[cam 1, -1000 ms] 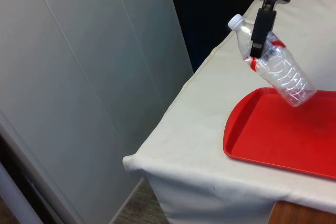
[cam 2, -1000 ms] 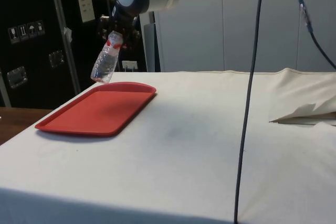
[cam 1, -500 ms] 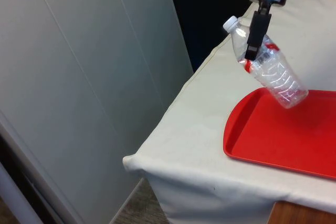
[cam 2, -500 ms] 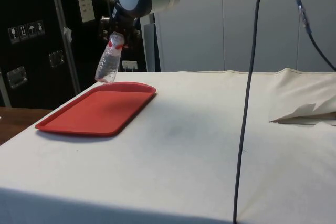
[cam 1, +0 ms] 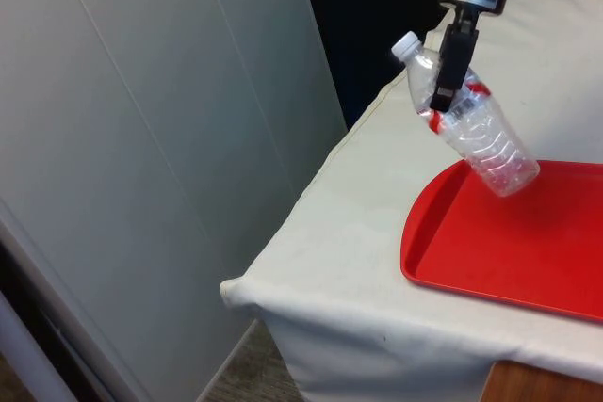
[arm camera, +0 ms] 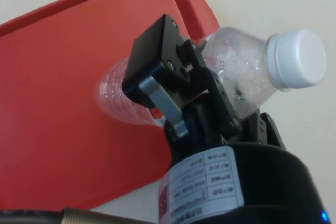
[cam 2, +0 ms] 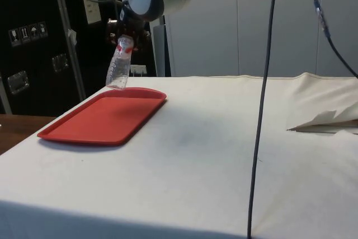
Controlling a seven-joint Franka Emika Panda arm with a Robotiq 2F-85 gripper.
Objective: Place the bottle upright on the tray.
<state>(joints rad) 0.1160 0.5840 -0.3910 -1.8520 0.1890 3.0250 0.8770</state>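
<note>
The claw [cam 1: 443, 91] grips the bottle [cam 1: 468, 132] near its neck, tilted above the tray [cam 1: 499, 251] edge (base lowest). Straighten it fully, centre over the tray, then lower gently.

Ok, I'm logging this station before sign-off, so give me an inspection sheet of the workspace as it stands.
Surface: table under a white cloth, rumpled at one end.
Job's things: clear bottle with white cap, tilted, held in the air over the red tray's edge; tray lies flat.
Clutter: nothing seen.
Grippers: gripper shut on the bottle near its neck.
Cables: black cable hanging across the side view.
Surroundings: pale wall panels, dark cabinets.
</note>
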